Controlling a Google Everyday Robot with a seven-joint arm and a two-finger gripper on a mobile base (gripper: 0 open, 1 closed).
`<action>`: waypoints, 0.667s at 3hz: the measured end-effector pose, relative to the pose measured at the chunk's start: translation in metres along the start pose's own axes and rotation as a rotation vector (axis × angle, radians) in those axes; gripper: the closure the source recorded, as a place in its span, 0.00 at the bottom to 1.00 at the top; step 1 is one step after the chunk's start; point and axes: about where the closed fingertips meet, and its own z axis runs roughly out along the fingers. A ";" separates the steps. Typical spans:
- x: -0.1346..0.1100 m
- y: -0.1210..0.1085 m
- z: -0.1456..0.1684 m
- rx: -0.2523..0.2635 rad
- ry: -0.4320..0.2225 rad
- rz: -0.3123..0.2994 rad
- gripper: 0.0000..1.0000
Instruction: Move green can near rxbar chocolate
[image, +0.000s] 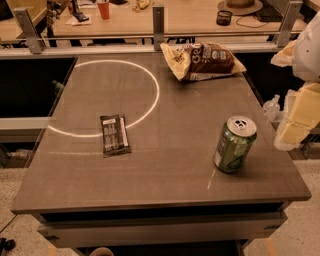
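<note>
Pale yellowish gripper (297, 117) hangs at the right edge of view, beyond the table's right side and clear of the can; I cannot tell whether it is open or closed. The green metal drink can (235, 145) stands on the grey-brown table (165, 185), right of centre. The dark flat rxbar chocolate wrapper (115, 135) lies well apart to its left. A crinkled tan-and-brown chip bag (202, 60) rests at the far edge.

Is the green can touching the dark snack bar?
Apart. The camera view shows tabletop between green can and snack bar; the gripper hangs at the right edge.
</note>
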 end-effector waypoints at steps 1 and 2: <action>0.000 0.000 0.000 0.000 0.000 0.000 0.00; 0.009 0.002 0.001 -0.001 -0.090 0.062 0.00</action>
